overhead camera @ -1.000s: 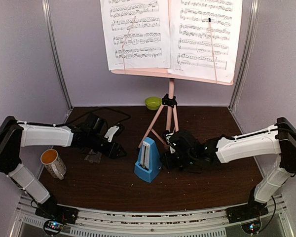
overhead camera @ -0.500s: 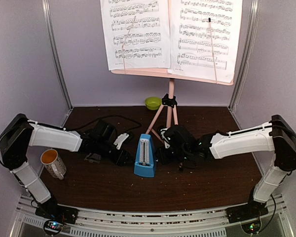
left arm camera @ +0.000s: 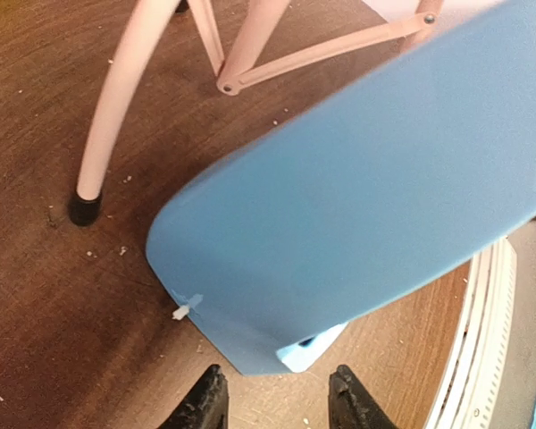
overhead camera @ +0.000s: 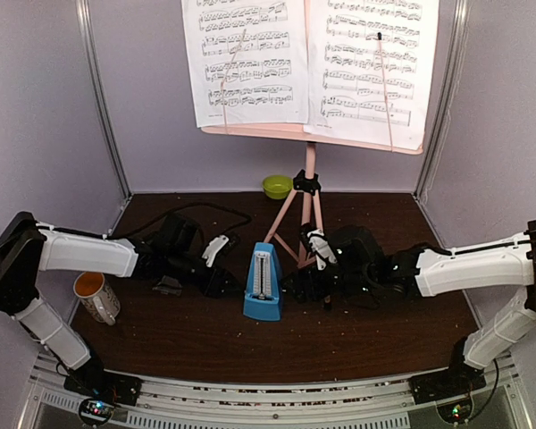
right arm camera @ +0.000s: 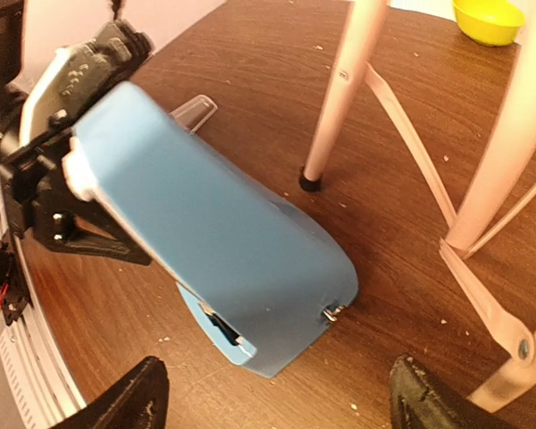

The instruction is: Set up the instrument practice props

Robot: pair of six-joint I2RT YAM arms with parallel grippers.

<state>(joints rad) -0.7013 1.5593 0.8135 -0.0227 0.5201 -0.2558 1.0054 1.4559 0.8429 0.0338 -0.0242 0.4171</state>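
From above, the blue metronome (overhead camera: 264,284) stood upright on the desk (overhead camera: 375,335), with the pink music stand (overhead camera: 309,192) just behind it. The left hand (overhead camera: 223,273) lay just left of it, the right hand (overhead camera: 311,268) just right.

In the left wrist view, that hand's fingers (left arm camera: 205,407) were parted on nothing, near the metronome's base.

In the right wrist view, the fingers (right arm camera: 129,398) were spread wide and empty. The smooth, hard, tapered shell looked light, slippery and easily tipped, so a low grip across its base seemed safest.
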